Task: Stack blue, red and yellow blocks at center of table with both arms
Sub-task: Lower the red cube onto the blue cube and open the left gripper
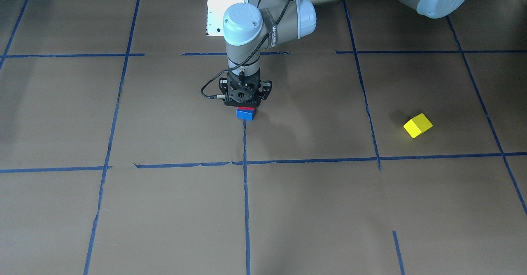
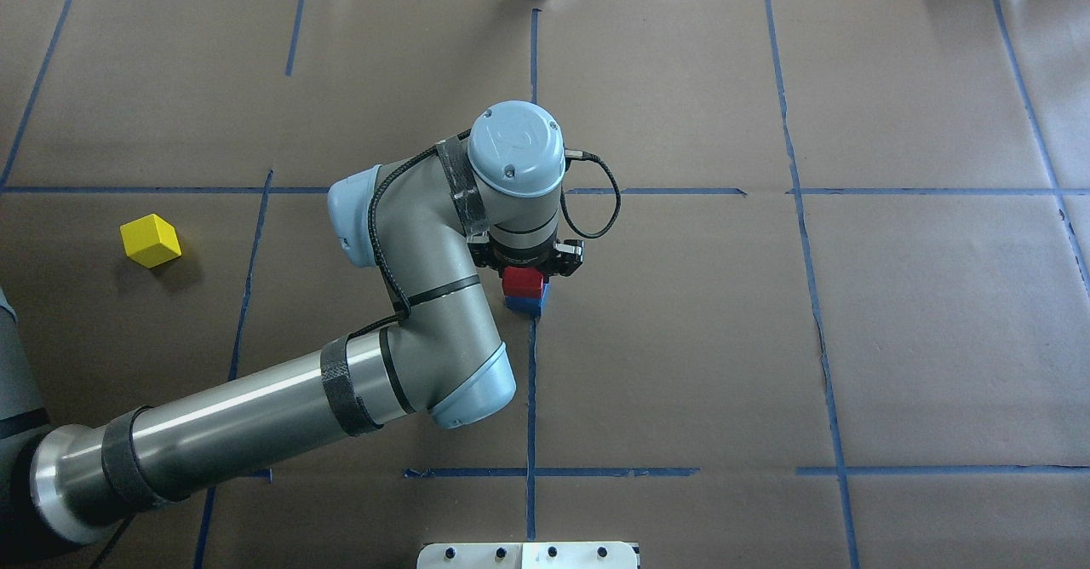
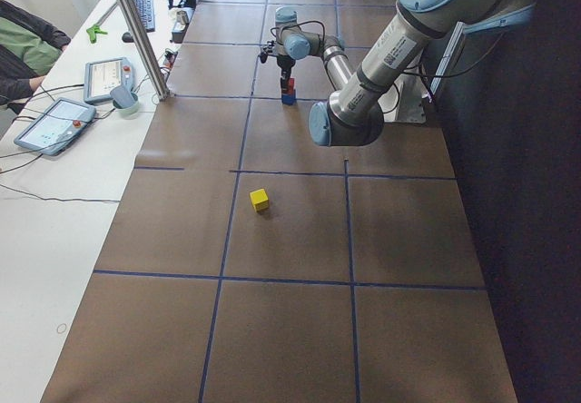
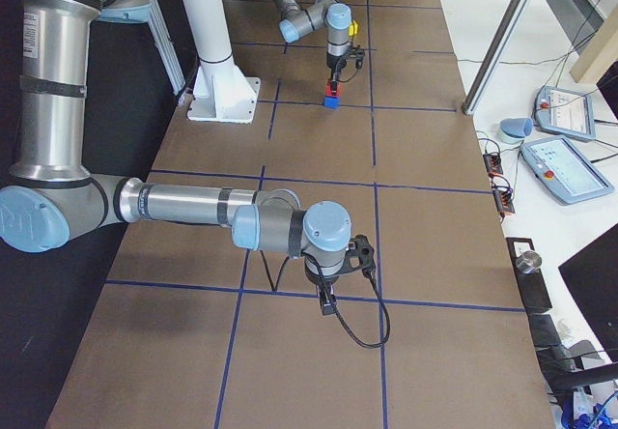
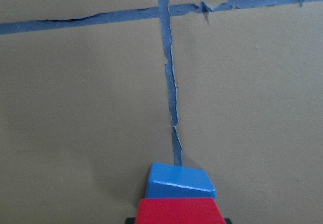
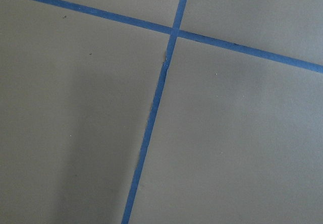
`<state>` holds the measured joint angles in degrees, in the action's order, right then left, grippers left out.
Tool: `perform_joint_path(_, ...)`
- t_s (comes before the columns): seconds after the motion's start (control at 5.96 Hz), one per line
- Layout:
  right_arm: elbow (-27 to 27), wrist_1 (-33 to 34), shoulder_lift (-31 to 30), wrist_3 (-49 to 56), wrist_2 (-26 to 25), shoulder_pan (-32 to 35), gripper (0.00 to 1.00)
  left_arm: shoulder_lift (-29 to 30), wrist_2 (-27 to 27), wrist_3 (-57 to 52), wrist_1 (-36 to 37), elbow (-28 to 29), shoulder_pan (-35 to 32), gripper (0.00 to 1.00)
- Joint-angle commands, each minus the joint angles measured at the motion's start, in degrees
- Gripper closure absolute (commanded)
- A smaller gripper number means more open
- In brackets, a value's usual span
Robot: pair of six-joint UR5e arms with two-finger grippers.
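Observation:
A red block is held just above a blue block at the table's center, on a blue tape line. My left gripper points straight down over the blue block and is shut on the red block. The left wrist view shows the red block at the bottom edge, with the blue block under it. A yellow block lies alone on the robot's left side, far from the other two. My right gripper shows only in the exterior right view, low over bare table. I cannot tell whether it is open or shut.
The table is covered in brown paper with a grid of blue tape lines. The white robot base stands at the robot's edge. Tablets and cables lie on a side desk beyond the far edge, beside a metal post.

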<state>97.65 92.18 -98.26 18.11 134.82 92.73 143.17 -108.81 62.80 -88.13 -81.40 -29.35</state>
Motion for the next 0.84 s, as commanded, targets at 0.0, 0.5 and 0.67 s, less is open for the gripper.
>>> perform_joint_path(0.0, 0.00, -0.07, 0.00, 0.00, -0.09, 0.00, 0.00, 0.00, -0.09, -0.05, -0.47, 0.27, -0.19, 0.84)
perform_joint_path(0.5, 0.00, 0.02, 0.00, 0.00, 0.00, 0.00, 0.00, -0.09, -0.44, -0.40, -1.34, 0.27, 0.08, 0.59)
perform_joint_path(0.67, 0.00, -0.07, 0.00, 0.00, 0.00, 0.00, 0.00, -0.09, -0.35, -0.40, -1.34, 0.27, 0.08, 0.44)
